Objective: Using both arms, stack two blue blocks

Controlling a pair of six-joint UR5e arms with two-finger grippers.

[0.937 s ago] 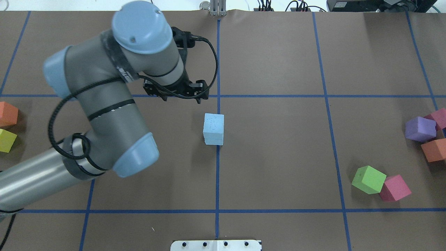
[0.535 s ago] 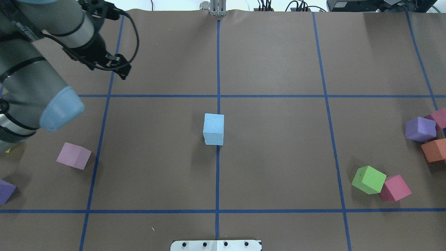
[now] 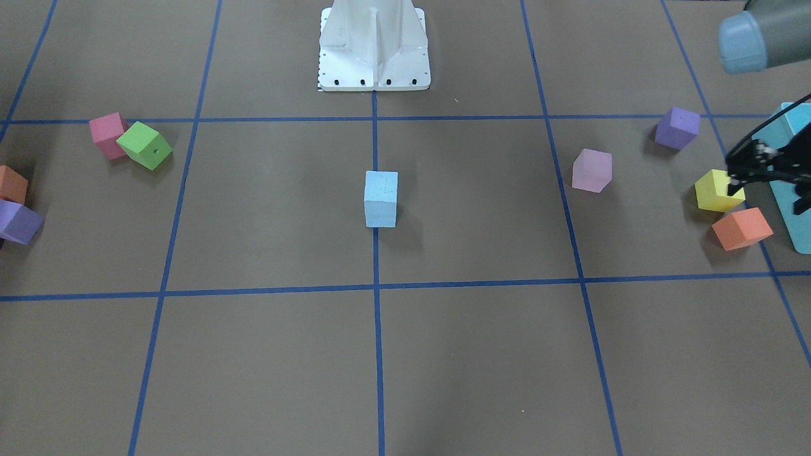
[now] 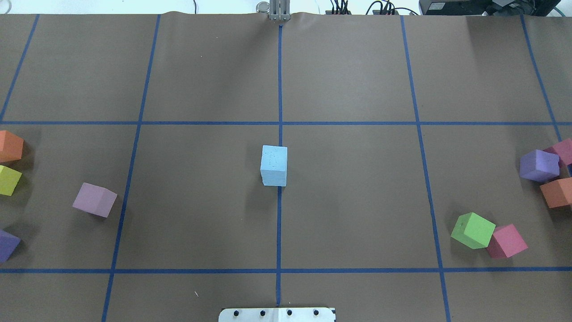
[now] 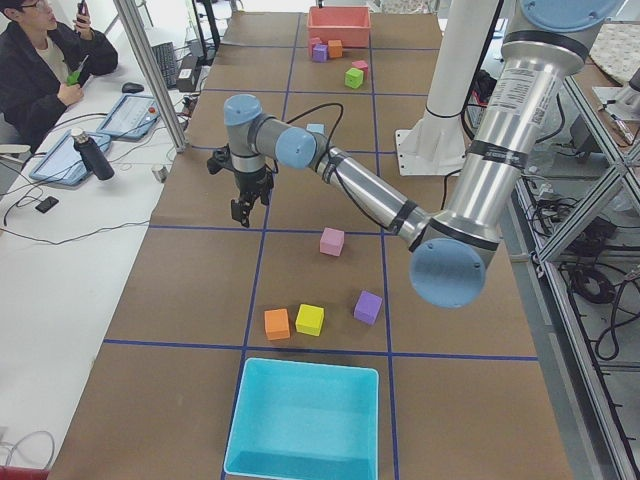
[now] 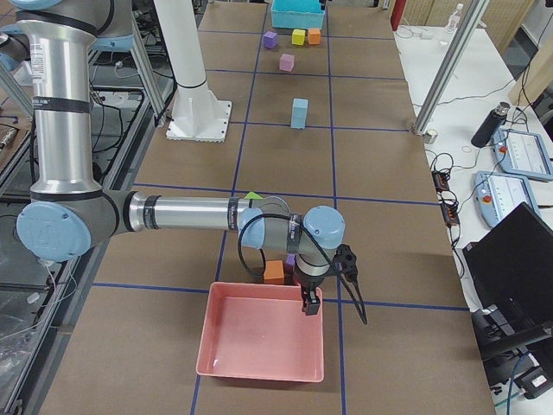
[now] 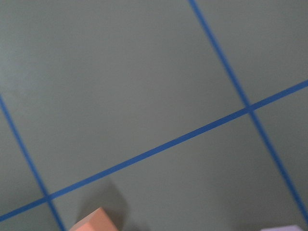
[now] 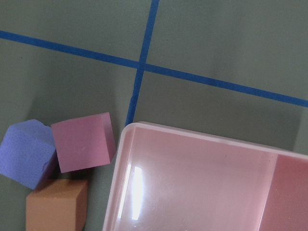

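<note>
The blue blocks [image 4: 274, 165] stand one on the other on the centre tape line, with wide bare table [image 4: 357, 201] all round them and the coloured cubes [image 4: 473, 230] crowded out at both ends! Their seam is hard to pick out, the left gripper [image 5: 243, 208] is half cut off in the front view but its claw is spread wide, and the right gripper [image 6: 308, 303] shows only from the side, so I cannot tell whether that claw is spread or pressed together. The left arm [image 5: 360, 185] reaches high out near the turquoise box [image 5: 305, 420] with its claw pointing down, and the right arm [image 6: 181, 213] lies low and stretched, its claw over the pink tray [image 6: 251, 337].
</note>
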